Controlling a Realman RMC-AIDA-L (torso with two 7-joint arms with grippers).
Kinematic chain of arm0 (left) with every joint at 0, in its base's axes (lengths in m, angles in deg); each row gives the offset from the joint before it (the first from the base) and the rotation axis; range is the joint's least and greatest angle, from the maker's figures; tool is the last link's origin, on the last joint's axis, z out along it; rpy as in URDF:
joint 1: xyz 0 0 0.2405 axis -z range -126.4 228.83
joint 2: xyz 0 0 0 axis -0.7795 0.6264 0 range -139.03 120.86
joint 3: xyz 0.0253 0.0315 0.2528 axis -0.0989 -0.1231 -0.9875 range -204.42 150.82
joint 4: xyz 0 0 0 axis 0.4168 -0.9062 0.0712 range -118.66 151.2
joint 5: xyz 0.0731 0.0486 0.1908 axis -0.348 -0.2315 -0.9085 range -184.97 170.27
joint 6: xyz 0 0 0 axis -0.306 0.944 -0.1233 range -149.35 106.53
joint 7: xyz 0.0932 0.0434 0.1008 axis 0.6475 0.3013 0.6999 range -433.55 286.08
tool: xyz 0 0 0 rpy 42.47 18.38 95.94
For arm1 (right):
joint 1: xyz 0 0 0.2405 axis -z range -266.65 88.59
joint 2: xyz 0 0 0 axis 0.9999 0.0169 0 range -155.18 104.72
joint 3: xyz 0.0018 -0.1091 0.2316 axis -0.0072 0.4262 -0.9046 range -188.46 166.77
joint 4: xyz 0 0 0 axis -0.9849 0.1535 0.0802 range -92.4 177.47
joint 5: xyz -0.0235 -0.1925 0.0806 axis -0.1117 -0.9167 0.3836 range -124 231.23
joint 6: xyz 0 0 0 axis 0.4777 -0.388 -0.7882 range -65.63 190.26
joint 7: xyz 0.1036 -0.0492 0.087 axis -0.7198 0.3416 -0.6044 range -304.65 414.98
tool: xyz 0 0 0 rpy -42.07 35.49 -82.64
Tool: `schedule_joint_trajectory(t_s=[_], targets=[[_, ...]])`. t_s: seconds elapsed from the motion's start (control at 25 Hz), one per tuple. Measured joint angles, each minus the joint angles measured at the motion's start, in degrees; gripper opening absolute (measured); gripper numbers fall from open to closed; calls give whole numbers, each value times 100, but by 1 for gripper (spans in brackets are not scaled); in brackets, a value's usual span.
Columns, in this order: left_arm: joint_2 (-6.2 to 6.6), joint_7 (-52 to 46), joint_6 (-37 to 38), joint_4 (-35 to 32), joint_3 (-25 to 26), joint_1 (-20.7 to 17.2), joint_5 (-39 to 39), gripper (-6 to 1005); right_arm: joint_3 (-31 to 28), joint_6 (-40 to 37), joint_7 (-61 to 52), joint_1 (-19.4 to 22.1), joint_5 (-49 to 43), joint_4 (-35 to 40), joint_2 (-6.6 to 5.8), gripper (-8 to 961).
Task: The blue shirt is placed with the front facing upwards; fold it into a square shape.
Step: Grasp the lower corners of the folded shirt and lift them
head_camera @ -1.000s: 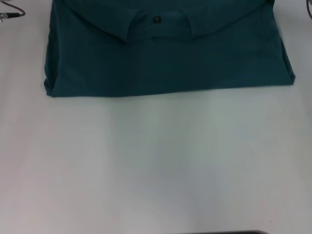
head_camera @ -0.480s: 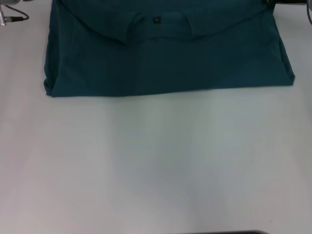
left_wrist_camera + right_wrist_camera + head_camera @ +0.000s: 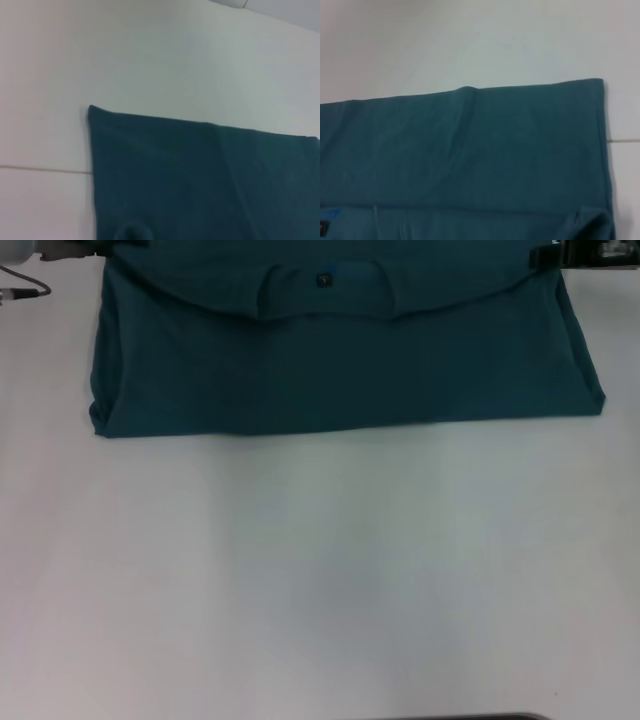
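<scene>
Teal-blue cotton is spread across the far part of the white table [image 3: 320, 570]: the blue shirt [image 3: 340, 360] is already folded into a broad band, its near fold edge lying straight and its collar, with a small black neck label [image 3: 322, 280], turned toward the near side. No pink lettering is seen, so the front is probably folded inward.

The left end effector [image 3: 60, 248] is only glimpsed at the far left corner of the cloth, and the right end effector [image 3: 585, 252] at the far right corner; whether either is clenched on fabric or released cannot be told, since both are cut off at the frame edge.

The cloth is judged soft, light and limp, so it is likely to sag and crease if lifted from one point only. A hold is best taken at the two far corners together, pinching all layers, with the fabric kept taut while it is carried over toward the near edge.
</scene>
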Motion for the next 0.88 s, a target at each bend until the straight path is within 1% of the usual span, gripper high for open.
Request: schedule_joint_trajectory(t_s=[0.08, 0.12, 0.16, 0.24, 0.32, 0.36, 0.4, 0.44, 0.48, 0.6, 0.68, 0.8, 0.88], targets=[[-14, -46, 107, 123, 2, -72, 2, 408, -62, -203, -50, 44, 4, 28, -72, 238], [-41, -70, 225, 288, 25, -150, 20, 430, -132, -386, -64, 74, 25, 48, -121, 258], [-59, -84, 314, 389, 41, -206, 37, 452, -234, -618, -60, 110, 59, 75, -169, 307], [-138, -81, 772, 877, 195, -479, 261, 496, -511, -1193, 67, 220, 217, 176, -237, 406], [-187, -51, 1225, 1259, 359, -760, 599, 541, -818, -1915, 429, 443, 592, 365, -254, 505], [-191, -39, 1482, 1416, 441, -912, 803, 563, -951, -2243, 634, 572, 811, 467, -250, 576], [-168, -39, 1730, 1516, 519, -1051, 1005, 585, -1059, -2581, 842, 706, 1058, 565, -234, 647], [-118, -42, 1960, 1530, 598, -1162, 1183, 698, -1160, -2939, 1081, 855, 1354, 652, -220, 718], [-58, -51, 2244, 1525, 715, -1278, 1383, 812, -1239, -3269, 1330, 1014, 1638, 710, -204, 747], [86, -81, 2903, 1269, 1172, -1506, 1655, 837, -1366, -4140, 1947, 1420, 2323, 737, -194, 833], [162, -86, 3216, 998, 1501, -1639, 1733, 853, -1400, -4629, 2309, 1639, 2544, 695, -194, 890], [273, -89, 3457, 554, 1805, -1813, 1759, 859, -1407, -5173, 2718, 1874, 2633, 659, -135, 894], [283, -66, 3450, 330, 1859, -1904, 1775, 857, -1406, -5384, 2863, 1955, 2622, 655, -69, 896]])
